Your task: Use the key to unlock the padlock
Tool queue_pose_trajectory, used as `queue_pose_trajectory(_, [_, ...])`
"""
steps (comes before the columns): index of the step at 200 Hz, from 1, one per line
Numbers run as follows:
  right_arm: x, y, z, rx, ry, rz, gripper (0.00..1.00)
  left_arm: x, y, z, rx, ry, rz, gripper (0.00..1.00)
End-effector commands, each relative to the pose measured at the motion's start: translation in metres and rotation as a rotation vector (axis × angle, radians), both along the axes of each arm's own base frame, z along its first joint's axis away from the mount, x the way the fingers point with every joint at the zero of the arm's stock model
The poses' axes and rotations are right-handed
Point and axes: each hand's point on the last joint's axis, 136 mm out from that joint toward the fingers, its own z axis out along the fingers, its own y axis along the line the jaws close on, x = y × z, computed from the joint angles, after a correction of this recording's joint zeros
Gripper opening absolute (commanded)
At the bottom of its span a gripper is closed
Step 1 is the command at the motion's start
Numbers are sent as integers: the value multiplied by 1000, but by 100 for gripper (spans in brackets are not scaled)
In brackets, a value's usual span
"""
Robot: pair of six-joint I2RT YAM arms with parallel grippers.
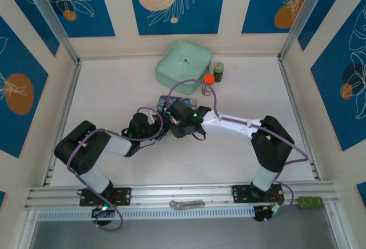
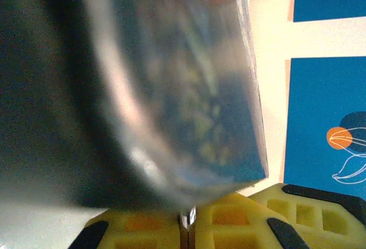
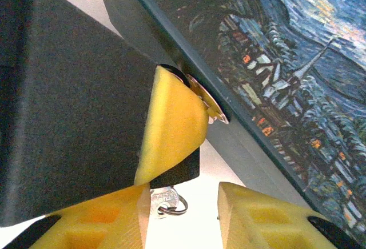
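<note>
Your left gripper [image 2: 187, 229] sits clenched against the tin [image 3: 297, 89]; you cannot tell what it pinches. Your right gripper [image 3: 186, 203] is released, with the key [image 3: 163, 196] between its jaws, beside one finger.

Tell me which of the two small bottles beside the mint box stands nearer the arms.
The orange-capped bottle. The dark green-capped bottle stands behind it, farther back on the table.
</note>
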Motion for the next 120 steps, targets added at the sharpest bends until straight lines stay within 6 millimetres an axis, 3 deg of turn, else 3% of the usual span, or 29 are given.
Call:
queue_pose_trajectory(1, [-4, -3, 2, -26, -15, 29, 37, 10, -10, 32, -61, -87, -7, 0])
queue_pose_trajectory(35, [-14, -1, 9, 26, -8, 53, 37, 12, -11, 32, -62, -81, -6, 0])
queue_pose_trajectory(73, [-18, 0, 3, 13, -3, 65, 36, 12, -10, 32, -55, -72, -1, 0])
queue_pose_trajectory(120, [-7, 3, 2, -18, -52, 55, 35, 11, -11, 36, -72, -67, -4, 0])
